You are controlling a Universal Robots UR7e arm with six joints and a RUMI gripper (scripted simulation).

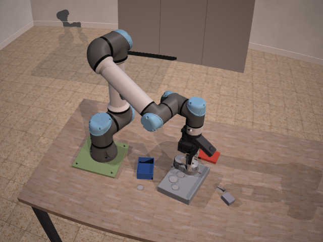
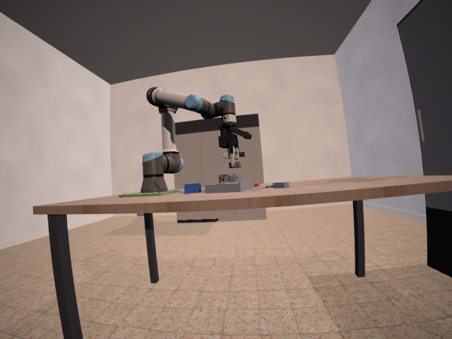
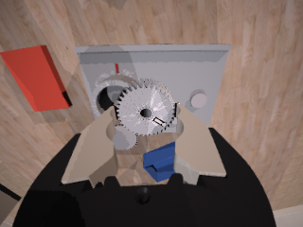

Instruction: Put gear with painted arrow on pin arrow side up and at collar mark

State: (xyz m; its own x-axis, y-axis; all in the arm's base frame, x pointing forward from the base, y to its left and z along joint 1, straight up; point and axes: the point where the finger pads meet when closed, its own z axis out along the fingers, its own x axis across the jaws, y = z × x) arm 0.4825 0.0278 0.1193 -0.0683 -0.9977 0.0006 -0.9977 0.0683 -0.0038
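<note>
We grip the gear (image 3: 143,113) in our gripper (image 3: 144,118), held above the base; the collar (image 3: 105,91) and pin lie just left of its bore; its arrow (image 3: 159,121) points lower right, away from the red mark (image 3: 116,68).

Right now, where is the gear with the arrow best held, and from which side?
By its toothed rim, from above. The gear lies flat, arrow face up, its centre hole must stay free for the pin, and the gripper already clamps it so, on opposite teeth.
</note>
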